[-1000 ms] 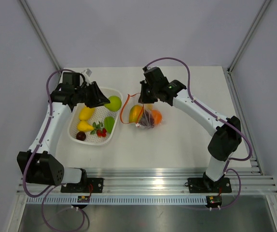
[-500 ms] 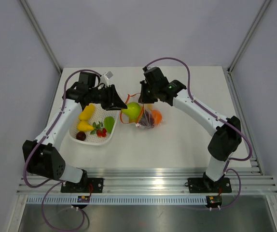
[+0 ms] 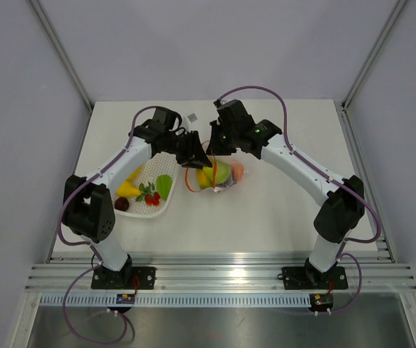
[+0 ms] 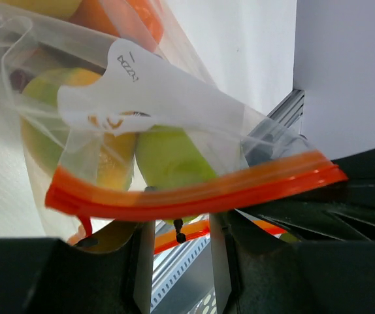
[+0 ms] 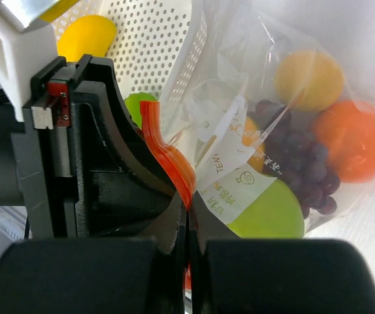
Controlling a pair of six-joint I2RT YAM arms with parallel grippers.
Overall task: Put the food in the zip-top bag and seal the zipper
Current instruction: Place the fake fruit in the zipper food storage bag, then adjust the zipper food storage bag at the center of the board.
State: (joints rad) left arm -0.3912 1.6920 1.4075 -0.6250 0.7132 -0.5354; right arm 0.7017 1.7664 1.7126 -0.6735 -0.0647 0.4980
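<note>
Loading under way: the right hand (image 5: 187, 219) is clamped shut on the red-orange zipper (image 4: 194, 196), holding one lip of the bag (image 5: 259, 78) up and open, while the left hand (image 4: 182, 226) sits at the mouth, fingers partly open with a green apple between them. The clear, crinkled bag hangs just below the right hand and straight ahead of the left. It bulges with the green apple (image 5: 272, 212), grapes (image 5: 298, 163) and an orange (image 5: 357, 140), and its zipper bows in a loose arc, unsealed. More fruit lies in the white basket (image 3: 166, 161) behind the left hand on the table (image 3: 266, 210), so filling looks unfinished. The next move probably calls for the left hand to let go of the apple and back clear of the lips without snagging the plastic.
</note>
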